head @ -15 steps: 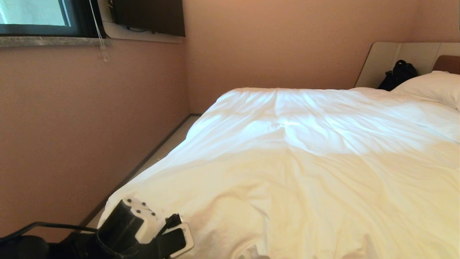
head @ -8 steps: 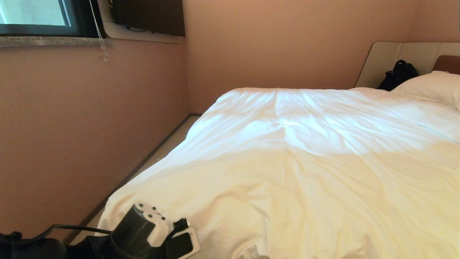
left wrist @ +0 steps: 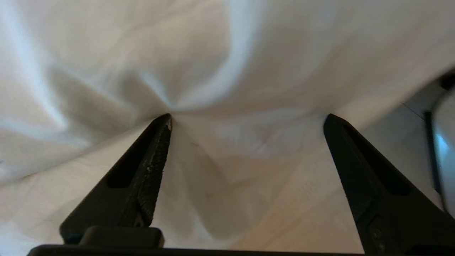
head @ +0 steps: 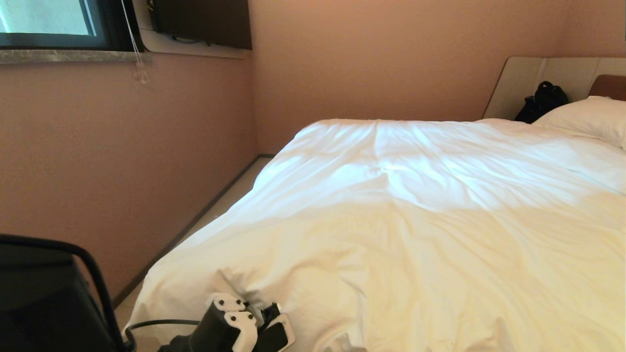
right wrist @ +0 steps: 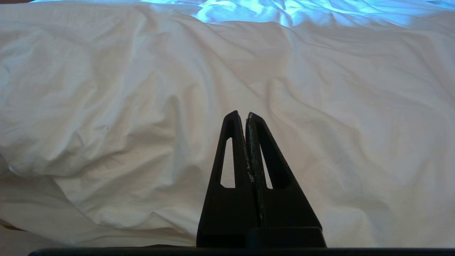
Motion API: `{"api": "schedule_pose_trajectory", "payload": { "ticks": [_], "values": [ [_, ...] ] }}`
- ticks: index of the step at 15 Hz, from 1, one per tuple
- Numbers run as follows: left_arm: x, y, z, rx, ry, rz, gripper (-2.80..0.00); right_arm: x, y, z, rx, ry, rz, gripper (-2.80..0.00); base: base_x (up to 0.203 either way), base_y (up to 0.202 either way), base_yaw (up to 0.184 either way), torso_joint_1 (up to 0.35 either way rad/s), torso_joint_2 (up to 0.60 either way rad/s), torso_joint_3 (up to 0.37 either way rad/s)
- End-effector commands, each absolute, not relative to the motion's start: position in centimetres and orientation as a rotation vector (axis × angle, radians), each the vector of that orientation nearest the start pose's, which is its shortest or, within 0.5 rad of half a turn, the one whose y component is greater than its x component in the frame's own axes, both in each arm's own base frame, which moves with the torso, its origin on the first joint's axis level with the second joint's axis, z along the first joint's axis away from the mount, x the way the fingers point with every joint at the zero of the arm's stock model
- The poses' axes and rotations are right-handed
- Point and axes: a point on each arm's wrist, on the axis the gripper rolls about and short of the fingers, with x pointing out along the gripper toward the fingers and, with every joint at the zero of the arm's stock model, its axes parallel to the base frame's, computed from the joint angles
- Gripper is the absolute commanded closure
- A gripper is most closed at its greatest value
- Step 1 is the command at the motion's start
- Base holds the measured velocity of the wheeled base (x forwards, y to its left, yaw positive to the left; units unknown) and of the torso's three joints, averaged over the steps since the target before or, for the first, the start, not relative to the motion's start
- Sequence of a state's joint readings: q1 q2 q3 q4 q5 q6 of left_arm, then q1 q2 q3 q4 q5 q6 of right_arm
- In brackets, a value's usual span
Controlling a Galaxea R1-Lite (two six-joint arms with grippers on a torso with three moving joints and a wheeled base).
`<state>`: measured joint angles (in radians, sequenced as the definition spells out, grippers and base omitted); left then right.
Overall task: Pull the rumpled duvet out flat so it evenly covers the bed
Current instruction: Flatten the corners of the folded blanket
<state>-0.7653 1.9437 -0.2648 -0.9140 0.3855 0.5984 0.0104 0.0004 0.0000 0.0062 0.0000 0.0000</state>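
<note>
The duvet (head: 415, 220) lies spread over the bed (head: 606, 87), creased all over, with a small pinched ridge of cloth near its near left corner. It hangs over the bed's left edge toward the floor strip (head: 230, 195) beside the pink wall (head: 122, 161). A white pillow (head: 587, 120) sits at the head end, with a black bag (head: 540, 101) just behind it. The left tool (left wrist: 249, 119) is at that near corner, its fingers (left wrist: 149, 167) spread wide, tips against the cloth but gripping nothing. The right tool (right wrist: 245, 115) hangs above the duvet's near part, fingers pressed together and empty.
</note>
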Motion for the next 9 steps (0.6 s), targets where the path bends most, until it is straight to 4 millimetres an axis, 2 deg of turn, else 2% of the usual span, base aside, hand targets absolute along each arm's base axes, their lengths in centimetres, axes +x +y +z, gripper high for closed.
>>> {"api": "schedule_pose_trajectory", "payload": {
  "ticks": [1, 4, 9],
  "values": [
    [18.1, -16.2, 0.6, 1.011, 0.538, -0.547, -2.80, -2.3, 0.0, 7.5, 0.000, 0.008, 0.011, 0.00, 0.000, 0.000, 0.000, 0.000, 0.00, 0.000],
    [18.3, -16.4, -0.7, 1.006, 0.493, -0.528, -2.80, -2.3, 0.0, 7.5, 0.000, 0.008, 0.011, 0.00, 0.000, 0.000, 0.000, 0.000, 0.00, 0.000],
    [18.4, -16.4, -0.8, 1.006, 0.482, -0.523, -2.80, -2.3, 0.0, 7.5, 0.000, 0.008, 0.011, 0.00, 0.000, 0.000, 0.000, 0.000, 0.00, 0.000]
  ]
}}
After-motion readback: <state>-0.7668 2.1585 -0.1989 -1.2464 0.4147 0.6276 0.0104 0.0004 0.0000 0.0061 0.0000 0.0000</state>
